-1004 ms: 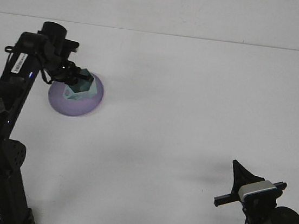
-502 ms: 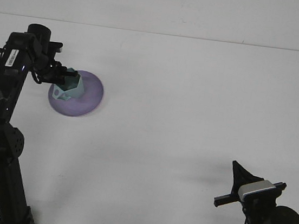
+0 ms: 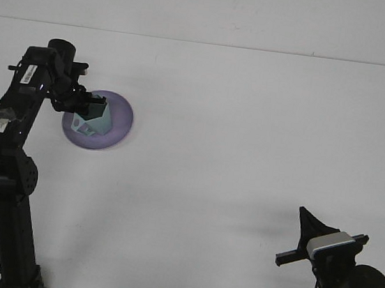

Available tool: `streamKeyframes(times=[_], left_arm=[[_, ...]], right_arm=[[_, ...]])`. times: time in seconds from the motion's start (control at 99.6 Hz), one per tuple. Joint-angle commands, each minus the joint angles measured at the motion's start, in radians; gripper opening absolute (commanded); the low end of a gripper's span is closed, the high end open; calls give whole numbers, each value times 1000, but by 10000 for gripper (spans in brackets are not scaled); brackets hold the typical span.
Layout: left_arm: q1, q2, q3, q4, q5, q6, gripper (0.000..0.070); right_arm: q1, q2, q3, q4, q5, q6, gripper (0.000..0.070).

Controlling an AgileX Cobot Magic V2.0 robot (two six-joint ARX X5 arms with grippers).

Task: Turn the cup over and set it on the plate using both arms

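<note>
Over on the left side of the front view, the left gripper (image 3: 86, 105) is sitting right on the teal cup (image 3: 92, 117), and the cup is over the left half of the purple plate (image 3: 116, 122), looking like it rests on it or is about to. So the cup lies directly under and just right of the pincer, basically no gap between them. Its long axis seems tilted rather than dead upright, though it's too small to say for sure. Fingers look pinched on the cup's upper part, so I'd judge it's not let go yet. The right gripper (image 3: 303, 228) is parked well apart at the bottom right, near nothing, and whether it's spread or pressed together I can't tell from this angle.
</note>
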Motion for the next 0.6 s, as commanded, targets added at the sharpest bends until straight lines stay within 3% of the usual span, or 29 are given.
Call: streamKeyframes(times=[0.0, 0.09, 0.151, 0.211, 0.261, 0.311, 0.593], left_arm=[[-1, 22, 24, -4, -2, -4, 12], [-1, 23, 24, -1, 0, -4, 44], [-1, 23, 24, 2, 13, -4, 179], [-1, 22, 24, 2, 31, -4, 361], [-1, 22, 24, 2, 37, -5, 440], [0, 20, 25, 0, 37, -5, 466], [11, -58, 25, -14, 37, -4, 465]], right_arm=[[0, 0, 4, 9, -3, 14, 0], [0, 0, 4, 8, -3, 14, 0], [0, 0, 4, 9, -3, 14, 0], [0, 0, 4, 9, -3, 14, 0], [0, 0, 4, 9, -3, 14, 0], [0, 0, 4, 8, -3, 14, 0], [0, 0, 4, 8, -3, 14, 0]])
